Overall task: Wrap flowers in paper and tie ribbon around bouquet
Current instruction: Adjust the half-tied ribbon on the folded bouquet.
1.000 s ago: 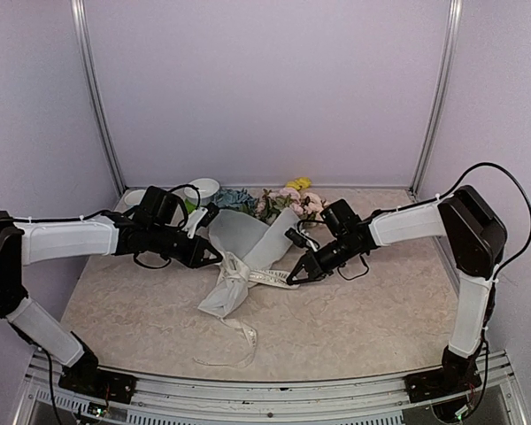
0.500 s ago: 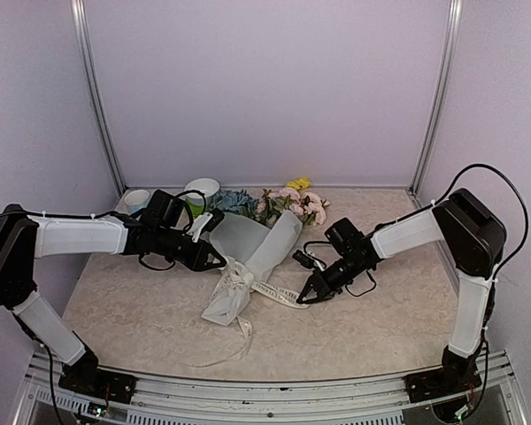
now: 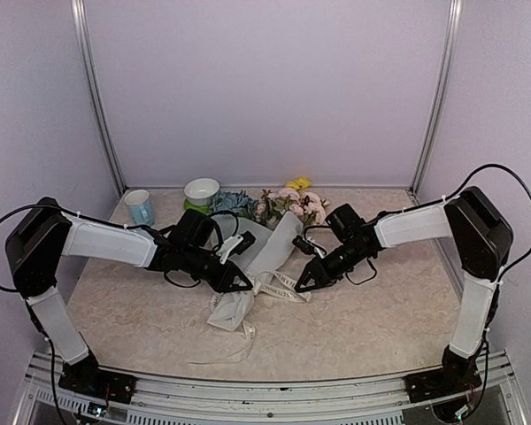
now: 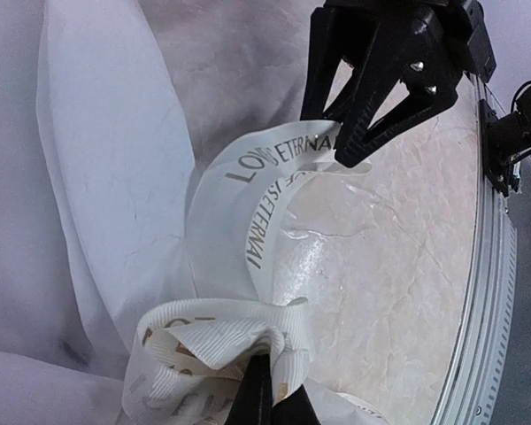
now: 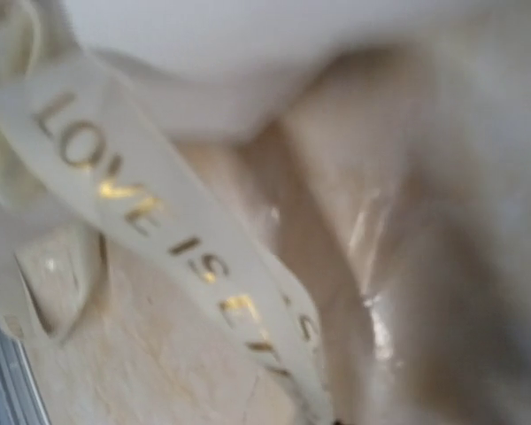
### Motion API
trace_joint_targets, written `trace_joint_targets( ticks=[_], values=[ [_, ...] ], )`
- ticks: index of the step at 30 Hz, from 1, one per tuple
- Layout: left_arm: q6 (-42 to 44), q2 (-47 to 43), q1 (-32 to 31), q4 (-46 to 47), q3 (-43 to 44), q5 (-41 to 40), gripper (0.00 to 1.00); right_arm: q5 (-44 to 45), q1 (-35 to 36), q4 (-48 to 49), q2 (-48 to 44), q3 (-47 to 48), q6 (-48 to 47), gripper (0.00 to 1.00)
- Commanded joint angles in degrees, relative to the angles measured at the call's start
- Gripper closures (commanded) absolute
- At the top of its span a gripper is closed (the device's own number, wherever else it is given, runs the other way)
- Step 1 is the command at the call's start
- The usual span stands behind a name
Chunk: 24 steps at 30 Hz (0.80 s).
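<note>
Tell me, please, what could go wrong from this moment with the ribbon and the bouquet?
1. The right gripper has its jaws apart at the printed tail of the ribbon; the tail may slip out and the tie may loosen.
2. The left gripper pinches a bunched fold of ribbon right against the thin paper; a hard pull might crumple the paper or drag the bouquet.

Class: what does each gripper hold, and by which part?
Left gripper: the ribbon, at its bunched loop beside the paper. Right gripper: nothing; jaws open beside the ribbon's tail.

One bouquet, one ribbon, one mug, one bowl
</note>
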Motion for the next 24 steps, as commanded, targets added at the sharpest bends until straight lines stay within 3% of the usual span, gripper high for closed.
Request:
trace_joint_targets(
  ticks=[1,7,11,14,19,24],
  values=[
    [2.60,-1.78,-0.10,-2.35,5.27,-2.59,1.00,3.94,-1.23,-3.34,-4.25,3.49,-2.21,0.67],
    [6.11,-3.25,-0.59,-11.81,10.50,-6.94,1.00,6.44,-0.61,0.26,-4.29,9.41,-1.37,0.65],
    [5.20,-5.59,-0.97,-10.96,9.91,-7.12,1.00,5.78,-0.17,0.75,-2.96,11.09,-1.03,0.49],
    [4.62,-5.81,-1.10,-9.75,9.65,-6.14,1.00,2.96,1.27,4.66,-4.17,9.76,-1.44,0.52],
    [2.70,-4.91,-1.20,-5.78,8.97,-3.53,0.99,-1.50,5.70,23.48,-9.86,2.28,0.77,0.53],
    [2.58,-3.86,-1.08,-4.92,9.05,-4.47,0.98,0.49,7.12,22.86,-5.96,4.37,2.44,0.55]
  ],
)
